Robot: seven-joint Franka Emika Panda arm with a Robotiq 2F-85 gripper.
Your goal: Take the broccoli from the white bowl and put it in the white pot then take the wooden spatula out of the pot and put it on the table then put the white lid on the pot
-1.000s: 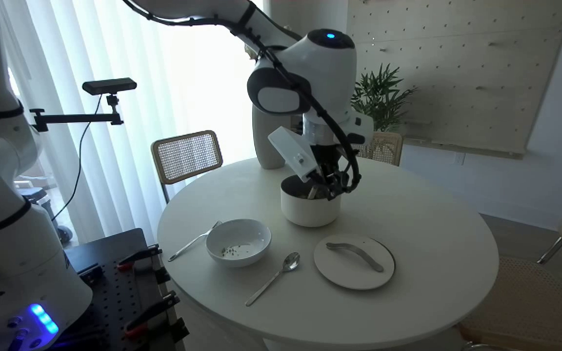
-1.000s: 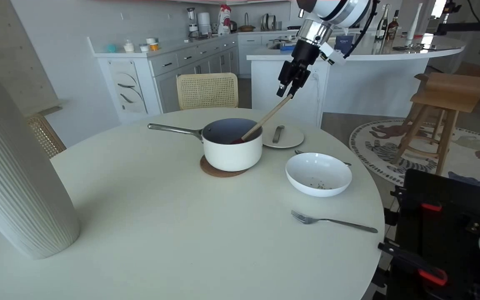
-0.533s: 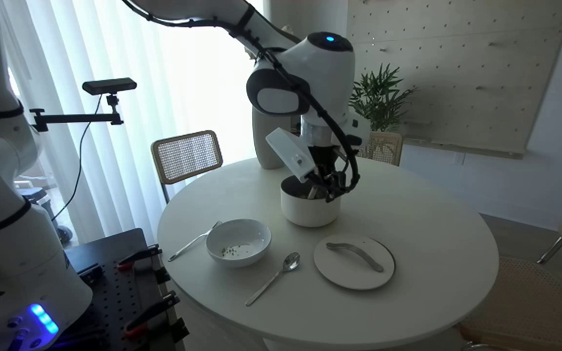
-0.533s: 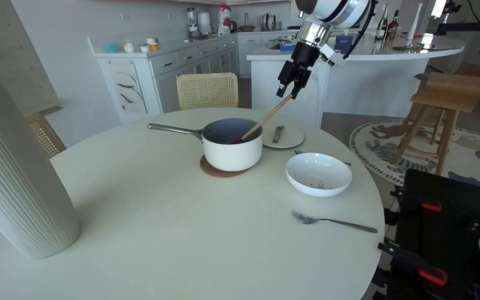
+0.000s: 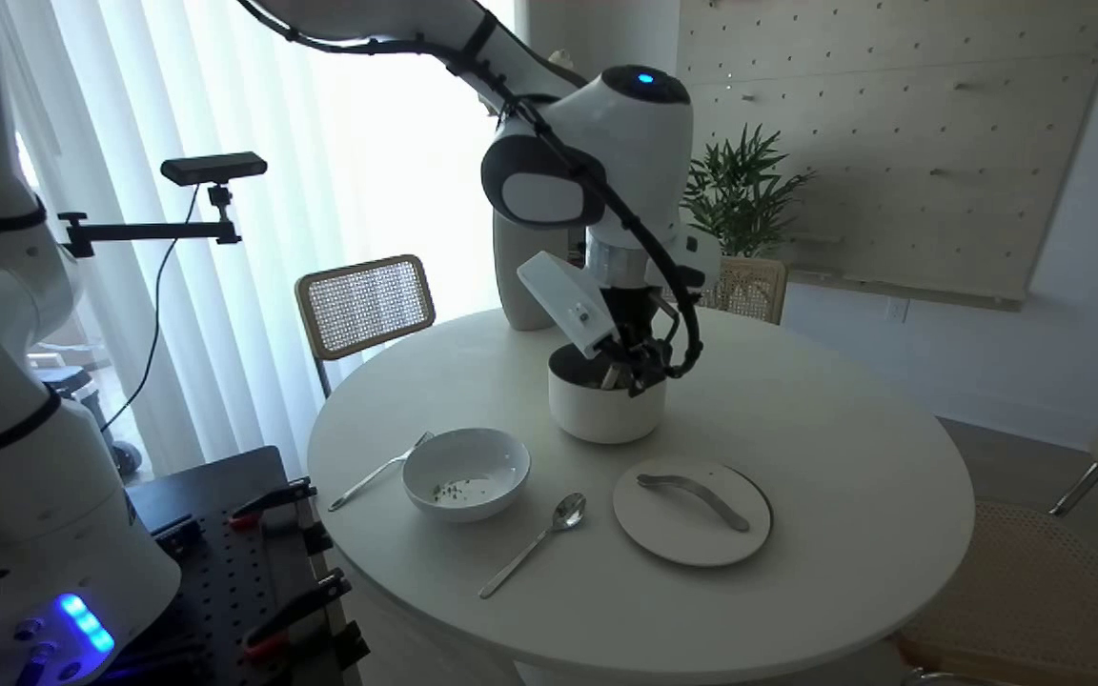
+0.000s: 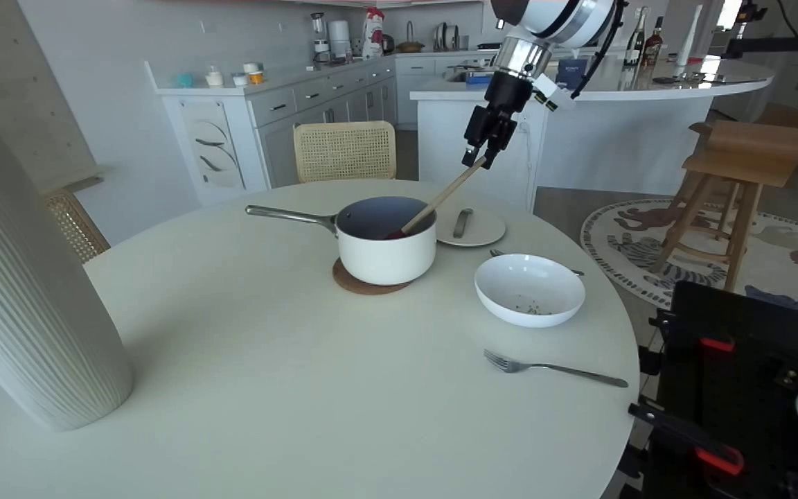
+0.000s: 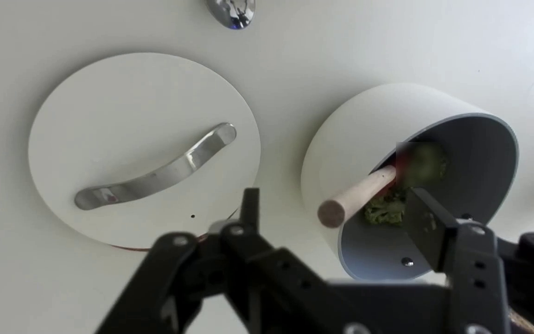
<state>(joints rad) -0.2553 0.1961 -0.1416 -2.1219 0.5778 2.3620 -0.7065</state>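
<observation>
Broccoli (image 7: 385, 208) lies in the white pot (image 6: 386, 259) with the wooden spatula (image 6: 442, 197), whose handle leans over the pot's rim between the wide-parted jaws of my end effector (image 7: 334, 204), gripping nothing, so closing off-centre could skid it along that rim.

You can read no text, brand or number in any view. In an exterior view, the marked things stand far off. On the left counter (image 6: 287, 77), at its far end, the bag (image 6: 373, 34) shows red print on white, too blurred for you to make out; at its near end, the jars (image 6: 255, 75) are too small for you to tell print from plain colour. On the island (image 6: 614, 149) to the right, the box (image 6: 571, 74) bears a pale mark you cannot decipher, and right of it you cannot read the labels on the bottles (image 6: 652, 50).
</observation>
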